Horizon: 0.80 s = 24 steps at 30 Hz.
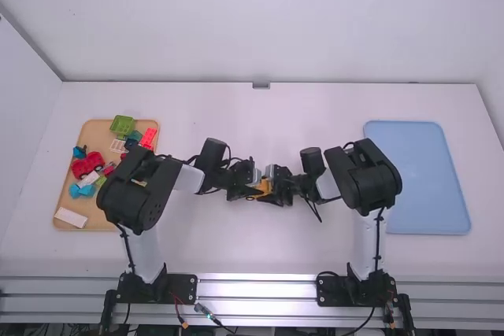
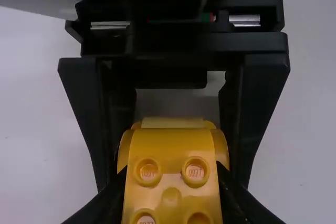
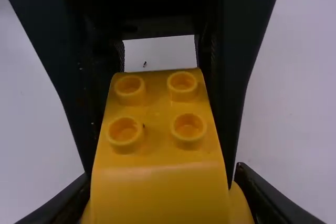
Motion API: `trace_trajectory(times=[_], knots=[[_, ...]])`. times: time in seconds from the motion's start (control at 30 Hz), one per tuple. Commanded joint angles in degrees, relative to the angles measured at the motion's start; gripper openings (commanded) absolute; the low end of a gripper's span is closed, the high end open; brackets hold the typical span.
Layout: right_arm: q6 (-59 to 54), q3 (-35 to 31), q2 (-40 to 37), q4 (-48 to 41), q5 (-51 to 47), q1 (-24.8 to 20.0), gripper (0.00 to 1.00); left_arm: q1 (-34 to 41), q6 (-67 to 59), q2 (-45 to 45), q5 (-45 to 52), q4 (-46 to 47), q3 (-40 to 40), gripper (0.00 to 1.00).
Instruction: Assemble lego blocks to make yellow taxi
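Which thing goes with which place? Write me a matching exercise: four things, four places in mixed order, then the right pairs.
1. Yellow piece
2. Blue tray
3. Large green block
4. Long white block

A. At the wooden tray's end nearest the arms' bases
B. Gripped by the left gripper and right gripper
C. At the wooden tray's far end
D. On the table's right side

Pairs: 1-B, 2-D, 3-C, 4-A
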<state>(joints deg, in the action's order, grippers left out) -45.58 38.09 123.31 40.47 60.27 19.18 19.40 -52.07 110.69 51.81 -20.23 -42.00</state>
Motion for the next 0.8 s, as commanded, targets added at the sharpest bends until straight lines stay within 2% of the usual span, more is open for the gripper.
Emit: trace_trajectory(times=[0.0,0.23,0.43,0.53,0.73,0.77], knots=[[0.6,0.5,0.8,-0.5,-0.1,0.7,0.54,0.4,0.2,0.9,-4.1,1.1,1.4,0.36],[0.6,0.6,0.8,-0.6,-0.1,0.7,0.54,-3.2,0.1,0.0,1.8,1.4,1.4,0.41],[0.6,0.6,0.8,-0.6,-0.1,0.6,0.54,-5.9,-0.3,-1.0,5.9,1.7,1.4,0.64],[0.7,0.6,0.8,-0.6,-0.1,0.6,0.54,-5.8,-0.2,-1.3,5.8,1.8,1.4,0.66],[0.8,0.6,0.8,-0.6,-0.3,0.6,0.54,-6.2,-0.3,-3.3,5.7,2.1,1.4,0.80],[0.8,0.6,0.8,-0.6,-0.3,0.6,0.54,-7.0,-0.3,-4.4,5.8,2.6,1.4,0.85]])
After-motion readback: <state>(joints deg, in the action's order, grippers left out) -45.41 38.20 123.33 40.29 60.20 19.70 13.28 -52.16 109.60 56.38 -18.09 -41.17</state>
